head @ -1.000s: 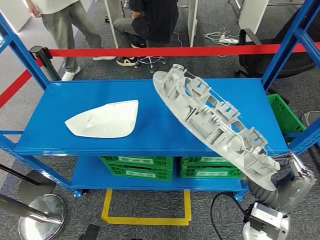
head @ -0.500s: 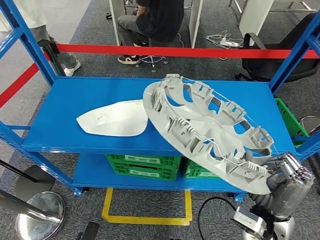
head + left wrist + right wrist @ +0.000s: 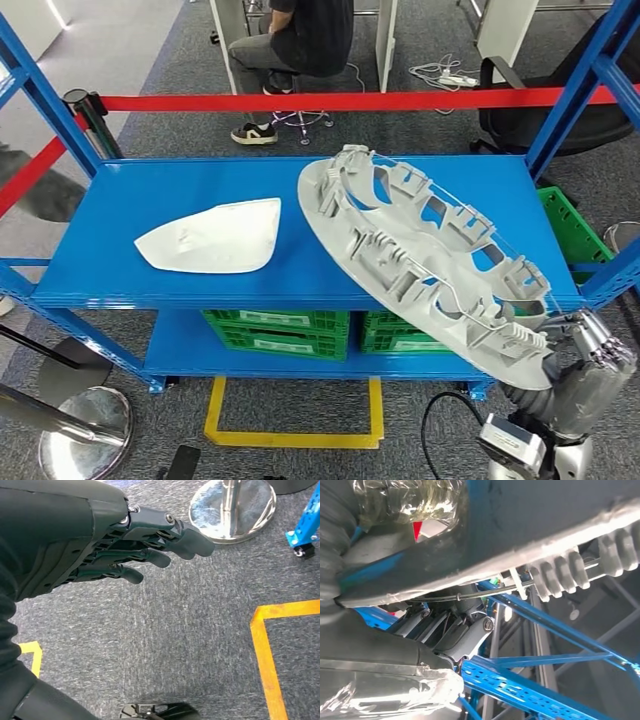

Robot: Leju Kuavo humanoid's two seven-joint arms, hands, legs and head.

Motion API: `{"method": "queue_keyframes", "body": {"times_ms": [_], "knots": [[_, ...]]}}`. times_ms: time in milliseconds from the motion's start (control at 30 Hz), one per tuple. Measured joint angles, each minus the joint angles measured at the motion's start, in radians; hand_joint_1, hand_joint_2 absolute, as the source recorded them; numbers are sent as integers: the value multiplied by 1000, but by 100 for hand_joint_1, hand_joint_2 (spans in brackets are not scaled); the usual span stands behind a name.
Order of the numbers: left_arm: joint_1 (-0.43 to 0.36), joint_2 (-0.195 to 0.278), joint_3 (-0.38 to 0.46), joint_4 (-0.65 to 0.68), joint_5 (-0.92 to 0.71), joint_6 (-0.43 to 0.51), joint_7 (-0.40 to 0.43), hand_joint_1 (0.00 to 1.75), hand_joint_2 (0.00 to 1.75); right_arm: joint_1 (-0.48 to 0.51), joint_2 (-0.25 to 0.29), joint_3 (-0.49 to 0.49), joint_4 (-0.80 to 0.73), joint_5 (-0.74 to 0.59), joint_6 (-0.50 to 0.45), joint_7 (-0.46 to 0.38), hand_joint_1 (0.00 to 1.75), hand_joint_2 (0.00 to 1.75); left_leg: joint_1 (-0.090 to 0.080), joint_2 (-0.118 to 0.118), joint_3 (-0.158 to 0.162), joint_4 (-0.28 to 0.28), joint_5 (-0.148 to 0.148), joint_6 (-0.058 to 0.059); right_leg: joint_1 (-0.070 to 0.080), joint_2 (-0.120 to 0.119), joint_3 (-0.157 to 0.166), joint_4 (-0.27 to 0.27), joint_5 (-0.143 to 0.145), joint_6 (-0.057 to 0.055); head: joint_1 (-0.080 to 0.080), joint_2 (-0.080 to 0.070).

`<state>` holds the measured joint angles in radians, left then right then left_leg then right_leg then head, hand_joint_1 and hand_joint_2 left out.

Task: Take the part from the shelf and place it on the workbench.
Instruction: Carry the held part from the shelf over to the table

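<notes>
The right robot hand (image 3: 596, 350) grips the near rim of the grey wheel-cover part (image 3: 423, 255), fingers wrapped around the edge by the shelf's front right corner. How tightly they close is hard to judge, since in the right wrist view the part's underside covers most of the fingers. The part is tilted, its far rim up over the right half of the blue shelf (image 3: 151, 190) and its near rim hanging out past the front edge; whether it touches the shelf anywhere I cannot tell. The left robot hand (image 3: 124, 545) hangs low over the grey carpet, fingers straight and slightly apart, holding nothing. A white panel (image 3: 207, 240) lies flat on the shelf's left half. The lift-off step looks in hand. Next the part must clear the shelf's front edge and uprights, then be carried to the bench.
</notes>
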<state>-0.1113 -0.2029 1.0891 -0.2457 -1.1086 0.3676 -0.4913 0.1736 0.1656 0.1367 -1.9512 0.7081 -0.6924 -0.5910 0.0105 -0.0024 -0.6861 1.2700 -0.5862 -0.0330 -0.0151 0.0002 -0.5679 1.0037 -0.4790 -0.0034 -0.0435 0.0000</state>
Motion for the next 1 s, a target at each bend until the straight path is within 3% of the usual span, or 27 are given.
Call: {"method": "queue_keyframes", "body": {"times_ms": [100, 167, 267, 300, 367, 433, 467, 500, 533, 600, 667, 767, 833, 933, 967, 1000], "knots": [[-1, 0, 0, 0, 0, 2, 0, 0, 175, 5, 0, -2, -5, -14, 0, 0, 175, 175, -1, 0, 83, -167, 96, 8, 2, 2, 3, 1, -1, 3, 0, 0], [-3, 1, 0, 0, 0, 3, 0, 0, 175, 5, 0, -2, -9, -20, 0, 2, 175, 175, -4, 0, 121, -250, 117, 16, 5, 3, 0, 4, -1, 12, 1, 0], [-2, 2, 0, 0, 0, 5, 0, 0, 175, 7, 0, -2, -14, -28, 0, 5, 175, 175, -6, 0, 122, -267, 118, 33, 4, 1, -8, 4, -1, 29, 2, 0], [-2, 2, 0, 0, 0, 6, 0, 0, 175, 7, 0, -2, -15, -29, 0, 5, 175, 175, -4, 0, 122, -270, 121, 40, 4, 0, -15, 16, -12, 34, 3, 0], [-2, 2, 0, 0, 0, 6, 0, 0, 175, 9, -1, -2, -17, -31, 0, 7, 175, 175, -2, 1, 120, -274, 126, 50, 3, 0, -55, 103, -67, 43, 7, 0], [-2, 1, 0, 0, 0, 6, 0, 0, 175, 11, -4, -2, -18, -34, 0, 11, 175, 175, -3, 1, 118, -274, 127, 53, 3, 0, -113, 239, -131, 46, 9, 0], [-2, 1, 0, 0, 0, 6, 0, 0, 175, 13, -5, -2, -18, -35, 0, 13, 175, 175, -4, 1, 117, -273, 128, 54, 3, 0, -131, 282, -142, 47, 9, 0], [-1, 1, 0, 0, 0, 6, 0, 0, 175, 16, -5, -2, -18, -35, 0, 15, 175, 175, -4, 1, 117, -273, 128, 54, 3, 0, -131, 288, -134, 47, 9, 0], [-1, 1, 0, 0, 0, 6, 0, 0, 175, 17, -6, -2, -18, -35, 0, 16, 175, 175, -4, 1, 117, -273, 129, 54, 3, 0, -111, 253, -108, 46, 9, 0], [-1, 0, 0, 0, 0, 6, 0, 0, 175, 18, -6, -2, -18, -35, 0, 16, 175, 175, -5, 0, 119, -272, 129, 51, 3, -1, -36, 113, -45, 41, 9, 0], [-2, 0, 0, 0, -1, 6, 0, 0, 175, 18, -7, -2, -20, -37, 0, 15, 175, 175, -9, 0, 114, -269, 131, 41, 5, 0, 13, 17, -20, 35, 9, 0], [-2, 0, 0, 0, -2, 6, 1, 0, 175, 21, -7, -2, -22, -42, 0, 15, 175, 175, -10, 0, 107, -265, 135, 24, 4, 3, 15, 4, -16, 21, 8, 0], [-3, 0, 0, 0, -2, 6, 2, 0, 175, 20, -7, -2, -23, -43, 0, 15, 175, 175, -8, 0, 94, -232, 105, 15, 1, 1, 13, 1, -10, 9, 6, 0], [-2, 0, 0, 0, -2, 6, 2, 0, 175, 20, -7, -2, -23, -44, 0, 15, 175, 175, -4, 0, 23, -56, 3, 3, 1, -2, 4, 1, -3, -2, 3, 0], [-1, 0, 0, 0, -2, 6, 2, 0, 175, 20, -7, -2, -23, -44, 0, 15, 175, 175, -4, 0, 4, -6, -16, 2, 2, -2, 1, 1, -1, -4, 3, 0], [-1, 0, 0, 0, -2, 6, 2, 0, 175, 20, -7, -2, -23, -44, 0, 15, 175, 175, -4, 0, -1, 13, -16, 3, 3, -2, -2, 2, 1, -4, 3, 0]]}}
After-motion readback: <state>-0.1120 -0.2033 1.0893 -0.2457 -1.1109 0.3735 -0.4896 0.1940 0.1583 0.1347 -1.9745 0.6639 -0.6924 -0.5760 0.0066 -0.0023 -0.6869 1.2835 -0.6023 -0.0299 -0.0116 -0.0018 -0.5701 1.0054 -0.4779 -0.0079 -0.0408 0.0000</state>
